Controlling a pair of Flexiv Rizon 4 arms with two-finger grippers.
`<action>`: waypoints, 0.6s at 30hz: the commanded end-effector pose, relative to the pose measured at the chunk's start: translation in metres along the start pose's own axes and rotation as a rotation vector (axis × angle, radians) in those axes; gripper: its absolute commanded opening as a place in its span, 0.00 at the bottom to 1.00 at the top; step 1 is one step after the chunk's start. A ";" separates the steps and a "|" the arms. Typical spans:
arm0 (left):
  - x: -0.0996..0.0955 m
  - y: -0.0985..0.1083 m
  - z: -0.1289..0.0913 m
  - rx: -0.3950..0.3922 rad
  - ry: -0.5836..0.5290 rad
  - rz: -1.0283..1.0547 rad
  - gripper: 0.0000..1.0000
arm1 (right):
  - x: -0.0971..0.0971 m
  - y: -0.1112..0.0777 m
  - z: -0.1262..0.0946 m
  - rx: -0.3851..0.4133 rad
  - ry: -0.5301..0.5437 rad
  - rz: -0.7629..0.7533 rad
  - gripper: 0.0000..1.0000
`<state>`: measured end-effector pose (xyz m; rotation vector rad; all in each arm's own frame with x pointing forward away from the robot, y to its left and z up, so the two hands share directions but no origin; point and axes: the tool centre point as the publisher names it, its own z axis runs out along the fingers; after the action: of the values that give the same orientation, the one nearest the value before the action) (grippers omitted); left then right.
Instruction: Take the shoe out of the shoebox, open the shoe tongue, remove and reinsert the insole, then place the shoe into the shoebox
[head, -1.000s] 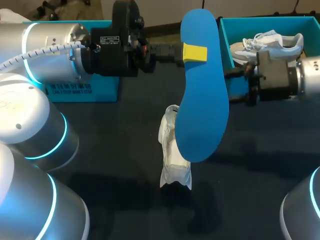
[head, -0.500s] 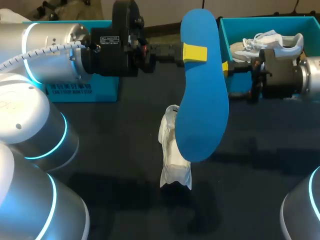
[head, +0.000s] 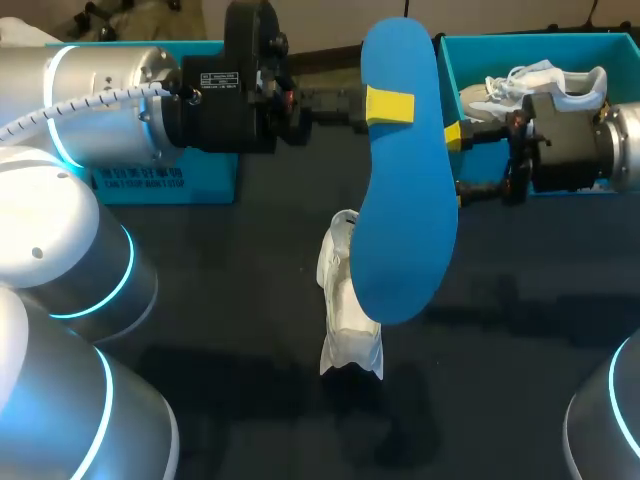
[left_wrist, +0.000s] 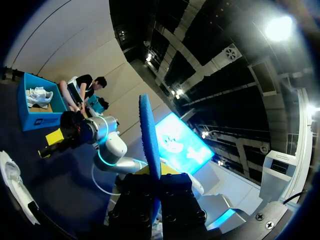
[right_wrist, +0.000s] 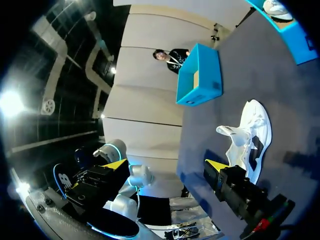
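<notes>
The insole (head: 405, 200) is clamped upright mid-frame by the left claw (head: 388, 105), seemingly for reinsertion into the shoe (head: 345, 300) below, while the right claw (head: 462, 160) is spread empty alongside.

MID: insole (head: 405, 180) is hanging upright in the left gripper (head: 388, 105), screening the shoe (head: 345, 300) from above | RIGHT: right gripper (head: 458, 160) is sitting just beside the insole's edge, with the shoebox (head: 540, 40) close behind | FRONT: table (head: 250, 400) is lying open before the shoe.
</notes>
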<state>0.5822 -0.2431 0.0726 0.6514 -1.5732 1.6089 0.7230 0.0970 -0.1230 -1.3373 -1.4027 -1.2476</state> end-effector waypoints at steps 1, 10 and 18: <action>-0.006 0.004 -0.003 -0.001 -0.008 0.045 0.00 | 0.000 0.000 0.002 0.000 -0.002 0.001 1.00; -0.014 0.006 -0.032 -0.041 -0.057 0.450 0.00 | 0.000 0.000 0.002 0.000 -0.002 0.001 1.00; -0.042 0.006 -0.062 -0.154 -0.148 0.855 0.00 | 0.000 0.000 0.002 0.000 -0.002 0.001 1.00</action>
<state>0.6084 -0.2158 0.0359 0.2567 -1.9929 1.9272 0.7235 0.0972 -0.1231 -1.3384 -1.4039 -1.2445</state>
